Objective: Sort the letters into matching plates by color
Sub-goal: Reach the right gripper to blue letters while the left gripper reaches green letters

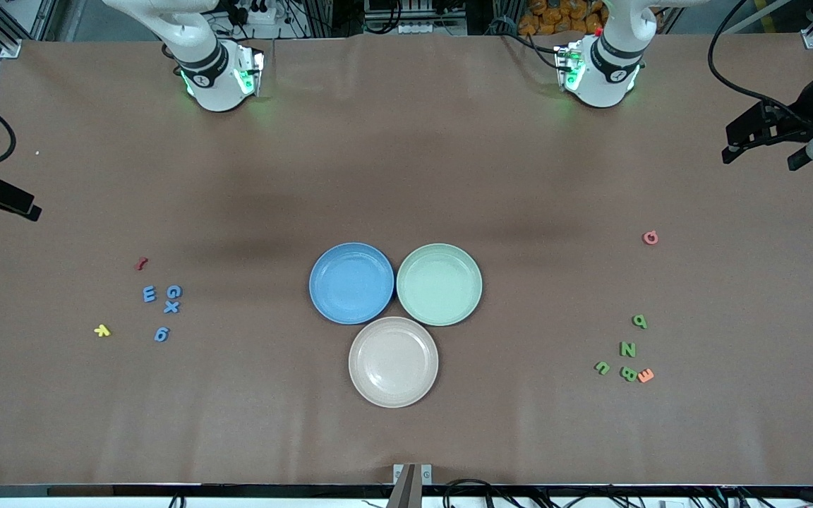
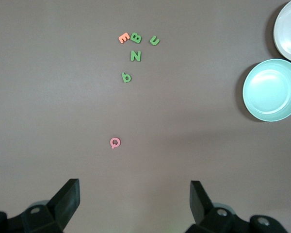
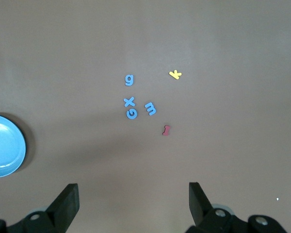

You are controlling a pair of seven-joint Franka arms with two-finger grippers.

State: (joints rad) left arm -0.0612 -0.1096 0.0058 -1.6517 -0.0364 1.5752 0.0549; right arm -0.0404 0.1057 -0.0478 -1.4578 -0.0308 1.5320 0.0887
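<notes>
While both my arms wait, left fingers and right fingers are spread, grasping nothing.
Blue letters and green letters lie on open worktop toward opposite ends, blue plate and green plate touching rims midway.

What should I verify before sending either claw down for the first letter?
1. Blue plate empty: ok.
2. Green plate empty: ok.
3. Left claw open, nothing held, over bare table near the pink Q: ok.
4. Right claw open, nothing held, over bare table near the red piece: ok.
5. Blue letters free of other colors: ok, red and yellow piece lie apart.
6. Green letters free: not ok, the orange E touches the green B.
</notes>
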